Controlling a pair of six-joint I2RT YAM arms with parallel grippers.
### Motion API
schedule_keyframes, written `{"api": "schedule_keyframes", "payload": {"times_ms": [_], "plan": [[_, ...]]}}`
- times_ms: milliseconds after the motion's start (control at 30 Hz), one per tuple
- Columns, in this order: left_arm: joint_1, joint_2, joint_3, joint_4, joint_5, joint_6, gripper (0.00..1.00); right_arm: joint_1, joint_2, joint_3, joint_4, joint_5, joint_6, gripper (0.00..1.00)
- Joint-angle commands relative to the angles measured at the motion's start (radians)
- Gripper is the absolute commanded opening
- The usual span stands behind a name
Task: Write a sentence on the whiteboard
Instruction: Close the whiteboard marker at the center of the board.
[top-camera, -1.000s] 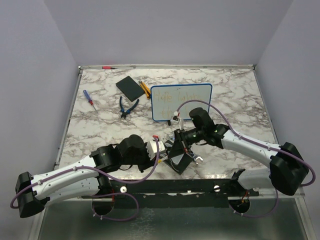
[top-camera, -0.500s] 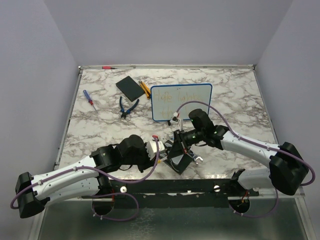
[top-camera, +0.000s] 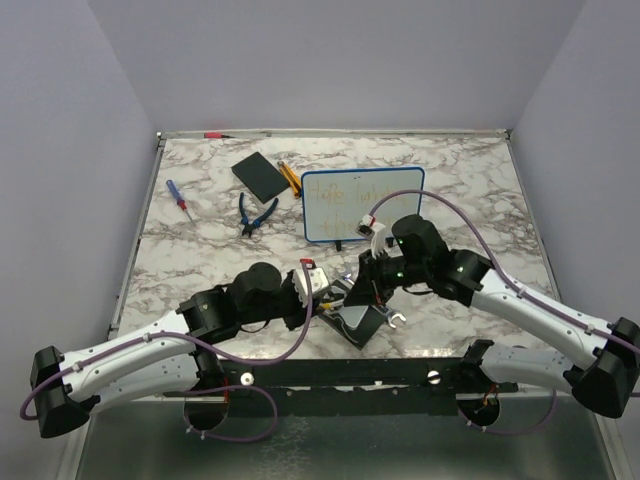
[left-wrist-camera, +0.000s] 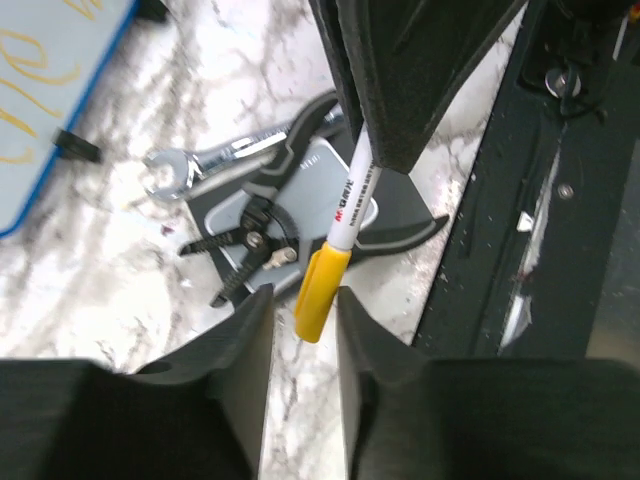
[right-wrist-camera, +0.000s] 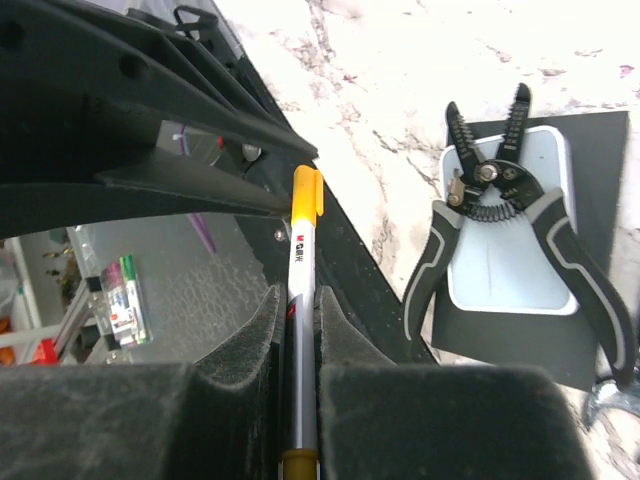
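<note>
Whiteboard (top-camera: 325, 228) sits upper centre of the top view on the marble table (top-camera: 480, 180), propped at a slant. Sentence (top-camera: 350, 188) is on it: two faint orange lines, not legible from here. Your R wrist and its purple cable (top-camera: 400, 195) cover part of the board's lower edge.

R gripper (right-wrist-camera: 297, 305) is clamped on the marker (left-wrist-camera: 345, 200) barrel, white body, yellow cap. L gripper (left-wrist-camera: 305, 320) has the cap end between its fingers, but they're parted and there's a gap on one side, so no grip there.

Both grippers meet just below the board, over a black mat (right-wrist-camera: 600, 140) with a light-grey plate and a wire stripper (right-wrist-camera: 500, 200) on it. Wrench (left-wrist-camera: 200, 160) is just beside the mat.

Left of the board:
- black square pad (top-camera: 259, 175)
- orange sticks (top-camera: 289, 178)
- blue pliers (top-camera: 256, 213)
- screwdriver (top-camera: 178, 200), further left
- red pen (top-camera: 213, 133) at the far edge
</note>
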Motion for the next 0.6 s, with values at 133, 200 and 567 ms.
{"api": "schedule_keyframes", "payload": {"times_ms": [133,200,567], "plan": [[0.008,-0.042,0.058,0.066,-0.102,-0.012,0.48,0.012,-0.088,0.004,-0.053,0.163,0.006,0.0],[0.008,-0.05,0.066,0.062,-0.11,-0.019,0.55,0.012,-0.112,-0.006,-0.052,0.208,0.013,0.01],[0.083,-0.061,0.082,0.273,-0.133,-0.403,0.74,-0.043,-0.311,-0.184,0.283,0.263,0.067,0.0]]}}
